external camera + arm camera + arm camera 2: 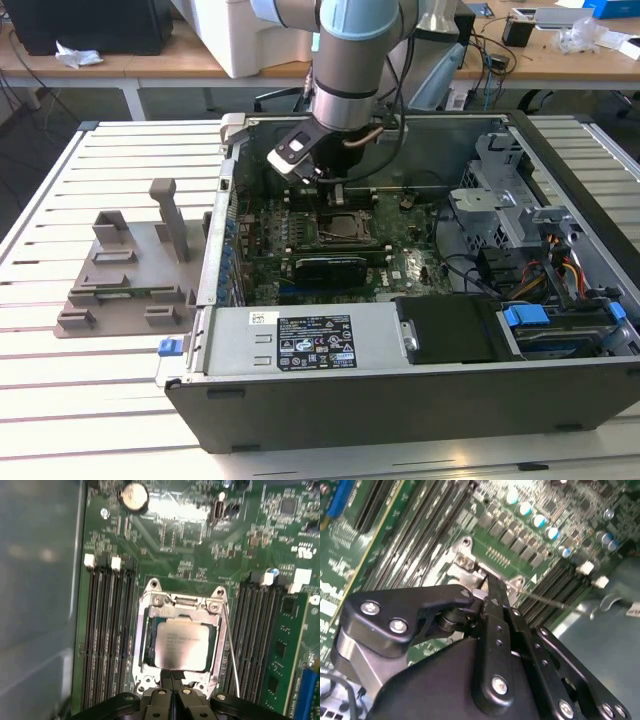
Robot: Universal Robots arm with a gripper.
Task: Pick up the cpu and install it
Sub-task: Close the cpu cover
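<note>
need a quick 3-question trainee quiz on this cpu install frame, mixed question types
1. Short answer: where does the cpu lie?
2. True or false: the gripper has its fingers spread wide apart.
3. Multiple choice: in the exterior view, the grey plastic tray stands where relative to the computer case?
A) to the exterior view's left of it
B) to the exterior view's right of it
C) inside it

Key:
1. Flat in the socket frame on the motherboard, right at the gripper's tips.
2. False; the fingers are shut together.
3. A
</note>
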